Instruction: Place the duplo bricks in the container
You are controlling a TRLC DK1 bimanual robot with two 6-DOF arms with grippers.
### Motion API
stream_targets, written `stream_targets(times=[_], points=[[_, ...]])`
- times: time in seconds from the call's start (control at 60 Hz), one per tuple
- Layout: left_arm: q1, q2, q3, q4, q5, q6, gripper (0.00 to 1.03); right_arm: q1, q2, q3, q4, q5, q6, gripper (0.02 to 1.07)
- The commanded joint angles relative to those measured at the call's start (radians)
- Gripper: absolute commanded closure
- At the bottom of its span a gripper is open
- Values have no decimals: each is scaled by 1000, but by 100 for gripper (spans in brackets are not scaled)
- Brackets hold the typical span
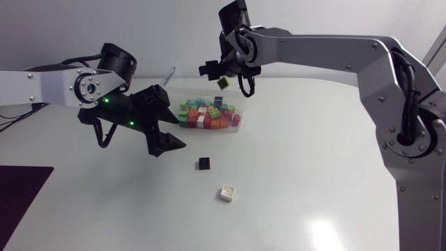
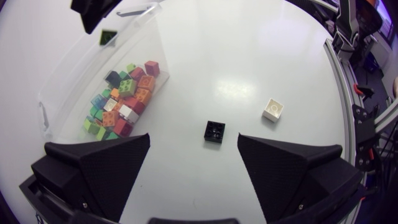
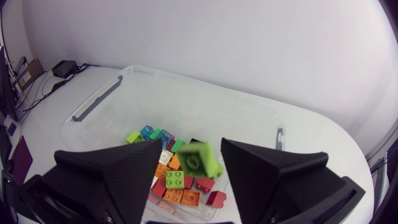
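The right hand stands open above the container, a green brick between its fingers. The left hand is wide open near the black brick.

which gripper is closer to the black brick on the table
Left. The black brick lies just ahead of the left gripper, in line with the gap between its open fingers; the right gripper is well away, above the container.

My head camera looks down on the whole table; my wrist cameras sit closer; all share the container.
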Motion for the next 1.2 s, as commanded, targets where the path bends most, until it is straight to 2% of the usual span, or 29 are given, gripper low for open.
stream_targets(times=[0.0,0.183,0.267,0.417,0.45,0.517,0.533,0.617,0.767,0.833,0.917,1.0,1.067,1.133,1.183], points=[[-34,52,-15,-16,-23,75,6,-5,-58,-24,11,5,-18,6],[-106,157,36,-49,-112,133,6,-6,-272,-245,86,-33,-89,6],[-134,210,73,-74,-132,139,6,-8,-381,-372,83,-104,-133,6],[-158,290,139,-121,-154,129,7,-12,-508,-524,-22,-181,-169,6],[-167,321,163,-125,-180,121,7,-20,-540,-569,-49,-208,-185,7],[-173,352,199,-143,-186,116,10,-23,-586,-618,-118,-216,-230,7],[-178,378,229,-166,-200,107,10,-25,-614,-653,-138,-254,-256,7],[-187,404,255,-180,-211,103,12,-25,-684,-747,-127,-319,-291,7],[-201,453,306,-210,-237,93,18,11,-766,-869,-94,-325,-333,7],[-209,480,331,-214,-249,89,26,55,-809,-940,-91,-326,-366,7],[-215,502,343,-215,-254,81,27,89,-828,-989,-86,-326,-385,7],[-219,522,358,-217,-258,75,40,110,-830,-1011,-98,-328,-383,7],[-219,536,372,-227,-263,70,56,139,-825,-1026,-106,-326,-390,7],[-219,539,377,-227,-263,67,77,161,-802,-1027,-144,-331,-414,7],[-223,540,373,-229,-263,67,82,167,-784,-1031,-153,-345,-426,7]])
